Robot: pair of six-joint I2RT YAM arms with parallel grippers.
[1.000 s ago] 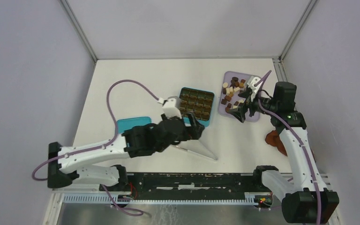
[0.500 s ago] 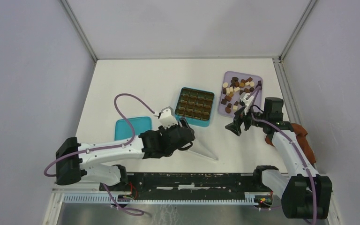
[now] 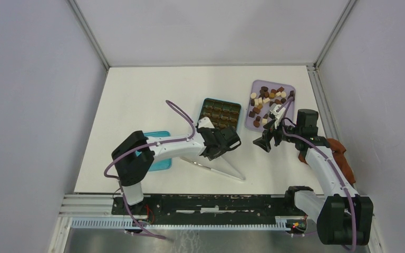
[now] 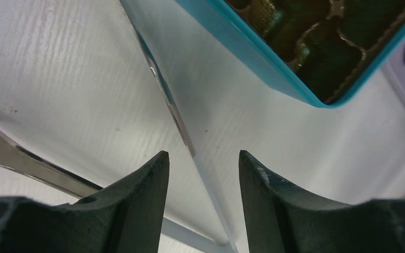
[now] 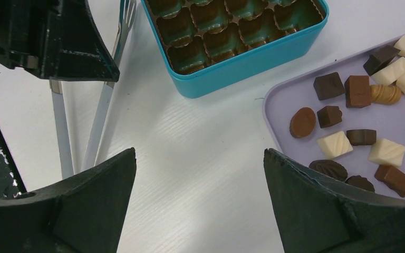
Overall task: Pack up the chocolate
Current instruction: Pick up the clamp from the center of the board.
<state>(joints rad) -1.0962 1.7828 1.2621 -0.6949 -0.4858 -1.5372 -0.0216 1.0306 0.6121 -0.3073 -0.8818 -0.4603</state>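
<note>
The chocolate [image 3: 268, 101] lies as several dark, mid-brown and cream pieces [image 5: 356, 90] on a lilac tray [image 3: 290, 90]. The teal box [image 3: 236, 104] stands left of it; the cells of its brown insert that show in the right wrist view look empty. My left gripper [image 3: 227, 143] hovers by the box's near corner, open, its jaws [image 4: 202, 154] straddling one arm of the metal tongs [image 4: 166, 95] without touching it. My right gripper [image 3: 266, 141] is open [image 5: 199, 151] over bare table between box and tray, holding nothing.
The tongs [image 3: 219, 171] lie on the table in front of the box, their arms also visible in the right wrist view [image 5: 99, 126]. A teal lid [image 3: 161, 161] lies partly under the left arm. A reddish-brown cloth [image 3: 340, 156] sits at the right edge.
The left gripper has come down to the tongs beside the box and its jaws have narrowed. The right gripper came down a second ago, then stayed still and wide.
</note>
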